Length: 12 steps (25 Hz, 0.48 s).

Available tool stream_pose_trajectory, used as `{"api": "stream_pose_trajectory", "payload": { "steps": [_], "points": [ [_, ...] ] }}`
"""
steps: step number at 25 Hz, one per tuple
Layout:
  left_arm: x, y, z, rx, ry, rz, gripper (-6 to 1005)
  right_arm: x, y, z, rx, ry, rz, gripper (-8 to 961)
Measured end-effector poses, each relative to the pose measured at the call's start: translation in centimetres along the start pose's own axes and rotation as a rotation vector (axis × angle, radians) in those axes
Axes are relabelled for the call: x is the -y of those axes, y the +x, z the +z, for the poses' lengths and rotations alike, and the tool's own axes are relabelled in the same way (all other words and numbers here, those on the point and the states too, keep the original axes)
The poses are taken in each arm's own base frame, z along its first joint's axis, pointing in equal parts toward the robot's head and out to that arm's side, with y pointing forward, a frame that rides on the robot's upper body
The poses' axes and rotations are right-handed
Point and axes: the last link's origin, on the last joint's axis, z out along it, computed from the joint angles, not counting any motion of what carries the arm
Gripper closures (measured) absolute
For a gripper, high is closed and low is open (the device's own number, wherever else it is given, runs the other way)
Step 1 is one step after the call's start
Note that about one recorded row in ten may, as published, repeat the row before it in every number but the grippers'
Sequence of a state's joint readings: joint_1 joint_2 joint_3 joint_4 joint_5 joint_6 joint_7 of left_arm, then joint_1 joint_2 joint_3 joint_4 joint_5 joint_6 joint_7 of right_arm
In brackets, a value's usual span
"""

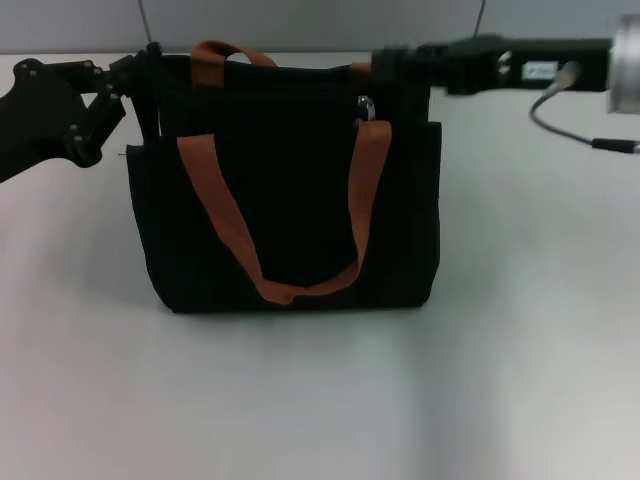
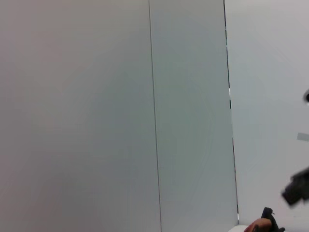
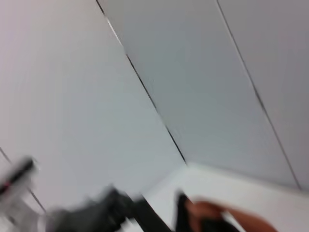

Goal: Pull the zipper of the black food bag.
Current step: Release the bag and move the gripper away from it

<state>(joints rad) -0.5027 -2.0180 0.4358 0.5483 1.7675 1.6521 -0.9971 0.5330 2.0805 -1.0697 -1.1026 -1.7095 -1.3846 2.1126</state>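
One bag [image 1: 290, 200] stands upright on the white table [image 1: 320, 400], its long axis running left to right, with two orange-brown straps (one draped down the front face). One silver zipper [image 1: 366, 108] hangs at the top edge, toward the right end. The left gripper [image 1: 140, 75] sits at the bag's top-left corner and the right gripper [image 1: 395, 65] at its top-right; I cannot tell whether either is apart or together.

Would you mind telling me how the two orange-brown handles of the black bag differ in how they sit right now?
The front handle hangs down the near face of the black food bag in a long U, its bottom close to the bag's base. The rear handle stands up as a short arch above the top edge, toward the left gripper. Both are the same orange-brown webbing. The zipper lies near the right gripper.
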Motion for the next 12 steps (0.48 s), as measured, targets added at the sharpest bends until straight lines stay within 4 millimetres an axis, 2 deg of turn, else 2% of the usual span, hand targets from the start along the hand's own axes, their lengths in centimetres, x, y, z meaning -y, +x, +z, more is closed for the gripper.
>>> {"api": "stream_pose_trajectory", "payload": {
  "steps": [3,4,7,8,9,12],
  "points": [
    [-0.2,-0.1,0.1,-0.004,0.001,-0.012,971,0.0,0.7,-1.8,0.167,-0.079,-0.061,805],
    [-0.2,-0.1,0.1,-0.004,0.001,-0.012,971,0.0,0.7,-1.8,0.167,-0.079,-0.061,779],
    [-0.2,-0.1,0.2,-0.009,0.008,-0.03,970,-0.2,1.9,-2.8,0.263,-0.127,-0.115,700],
    [-0.1,-0.1,0.1,-0.01,0.011,-0.034,970,-0.5,3.0,-3.6,0.331,-0.159,-0.157,674],
    [-0.1,-0.1,0.1,-0.011,0.013,-0.036,970,-0.5,3.0,-3.6,0.331,-0.159,-0.157,628],
    [-0.1,-0.2,0.1,-0.013,0.02,-0.039,969,-1.3,4.9,-4.8,0.432,-0.208,-0.249,492]
  ]
}}
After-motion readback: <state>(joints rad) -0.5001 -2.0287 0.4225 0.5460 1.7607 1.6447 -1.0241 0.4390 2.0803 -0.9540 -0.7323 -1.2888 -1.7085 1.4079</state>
